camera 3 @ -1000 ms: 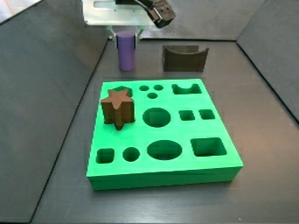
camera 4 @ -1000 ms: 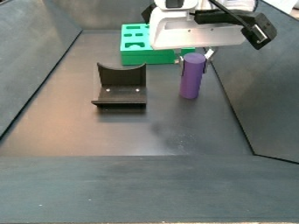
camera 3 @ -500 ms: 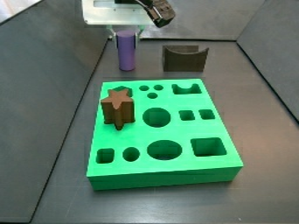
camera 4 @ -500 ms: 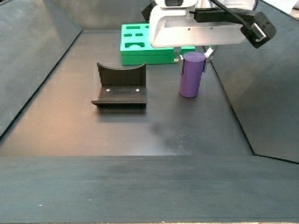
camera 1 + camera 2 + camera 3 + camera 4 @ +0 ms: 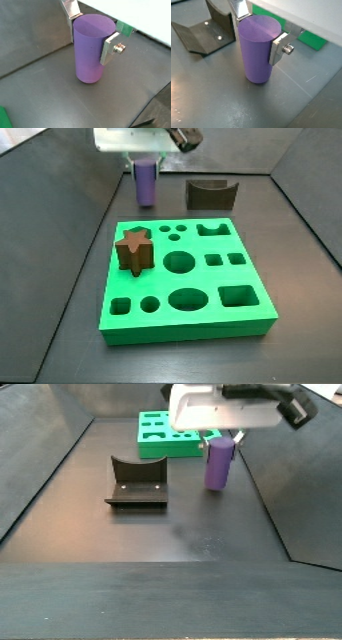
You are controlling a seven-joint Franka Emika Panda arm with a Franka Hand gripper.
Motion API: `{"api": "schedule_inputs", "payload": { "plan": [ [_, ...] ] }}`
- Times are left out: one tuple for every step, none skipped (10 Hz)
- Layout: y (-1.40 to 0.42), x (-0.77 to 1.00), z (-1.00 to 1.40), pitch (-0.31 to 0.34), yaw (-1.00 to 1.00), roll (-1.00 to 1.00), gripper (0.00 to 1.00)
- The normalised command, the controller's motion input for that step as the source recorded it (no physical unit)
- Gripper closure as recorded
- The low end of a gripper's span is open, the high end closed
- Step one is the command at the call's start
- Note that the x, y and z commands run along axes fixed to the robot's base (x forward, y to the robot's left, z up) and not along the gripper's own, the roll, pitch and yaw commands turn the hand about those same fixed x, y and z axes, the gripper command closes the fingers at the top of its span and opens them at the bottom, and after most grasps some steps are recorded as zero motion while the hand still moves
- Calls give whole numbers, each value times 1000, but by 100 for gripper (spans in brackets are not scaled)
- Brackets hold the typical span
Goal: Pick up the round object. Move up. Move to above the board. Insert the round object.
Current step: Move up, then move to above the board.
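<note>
The round object, a smooth purple cylinder, stands upright between my gripper's silver fingers; both plates press its upper sides, also in the wrist view. In both side views the gripper is shut on the cylinder and holds it just off the floor, behind the board's far left corner; the gripper grips the cylinder at its top. The green board with many cut-outs lies in the middle of the floor, and part of it shows behind the gripper.
A brown star block stands in the board's left side. A dark brown block with a curved notch sits behind the board, to the cylinder's right; it also shows in a side view and a wrist view. Dark walls enclose the floor.
The gripper has risen a little with the purple cylinder in it; the cylinder's base has come up off the floor. Nothing else has moved.
</note>
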Motion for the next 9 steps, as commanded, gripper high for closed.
{"api": "schedule_inputs", "payload": {
  "plan": [
    [23, -38, 580, 24, -15, 18, 100],
    [21, -24, 380, 30, -18, 32, 100],
    [21, -19, 273, 34, -19, 39, 100],
    [192, -135, 1000, 155, -43, -136, 100],
    [193, -135, 1000, 150, -43, -130, 100],
    [179, -125, 1000, 118, -40, -118, 100],
    [170, -119, 1000, 99, -35, -108, 100],
    [164, -109, 1000, 78, -29, -84, 100],
    [160, -103, 1000, 74, -30, -64, 100]
  ]
}}
